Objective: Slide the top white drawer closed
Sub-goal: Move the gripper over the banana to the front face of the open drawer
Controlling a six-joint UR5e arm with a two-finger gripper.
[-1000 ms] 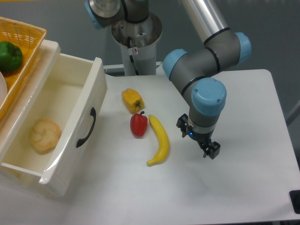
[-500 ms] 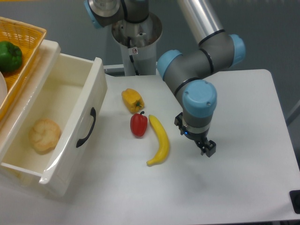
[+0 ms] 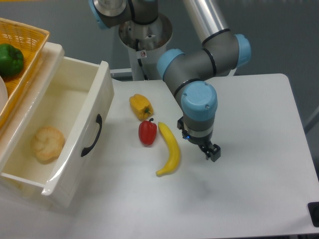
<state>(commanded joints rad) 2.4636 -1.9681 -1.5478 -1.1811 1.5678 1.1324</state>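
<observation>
We see the top white drawer (image 3: 75, 149) pulled fully out, left of the banana (image 3: 170, 149), glossy cream with a black arched handle (image 3: 92, 135); a bread roll (image 3: 48, 143) lies inside. Its left side is cropped. Right of the banana, the gripper (image 3: 212, 153) hangs over the worktop (image 3: 249, 189); its jaws stand open.

Wall: plain blue-grey, behind the table.
Table (image 3: 259, 199): white top (rounded far right corner), matte.
Light: soft, even, faint shadows only.
</observation>
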